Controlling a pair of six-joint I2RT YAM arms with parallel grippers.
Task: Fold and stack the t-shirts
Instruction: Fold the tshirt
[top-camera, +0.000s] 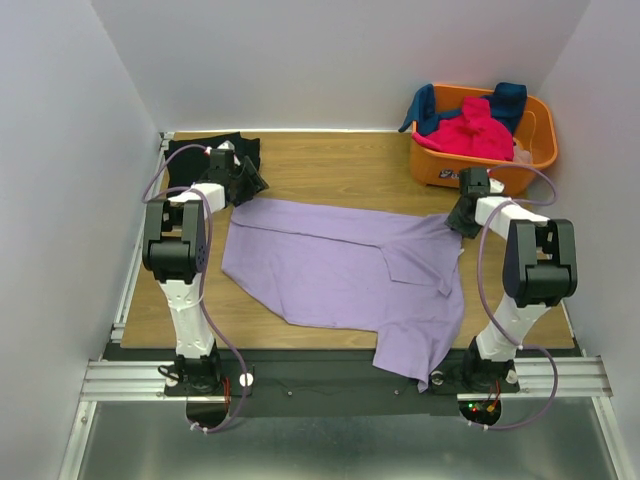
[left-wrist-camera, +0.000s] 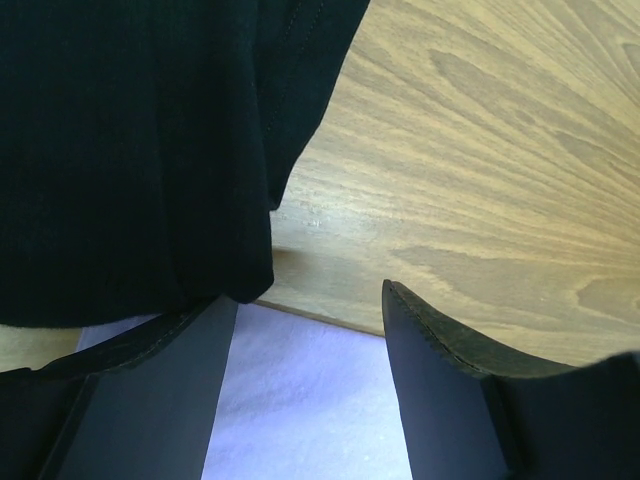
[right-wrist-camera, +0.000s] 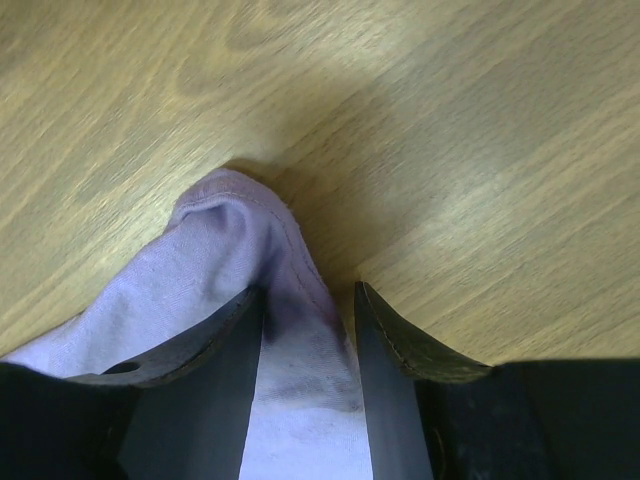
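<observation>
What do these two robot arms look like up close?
Both the left arm and right arm have white tube segments joined by bulky black joints. A thin purplish cable loops along each. The fingers are flat, dark blades. Small red and green lights glow at the bases.

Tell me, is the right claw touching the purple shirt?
Touching. The right wrist view shows the right claw with a bunched fold of the purple shirt between its fingers.

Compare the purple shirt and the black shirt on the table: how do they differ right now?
The purple shirt lies spread across the middle of the table, one end hanging over the near edge; the black shirt sits compact in the far left corner. The purple shirt covers far more surface. The right end effector has purple cloth bunched between its fingers; nothing grips the black one. Both are plain cloth.
</observation>
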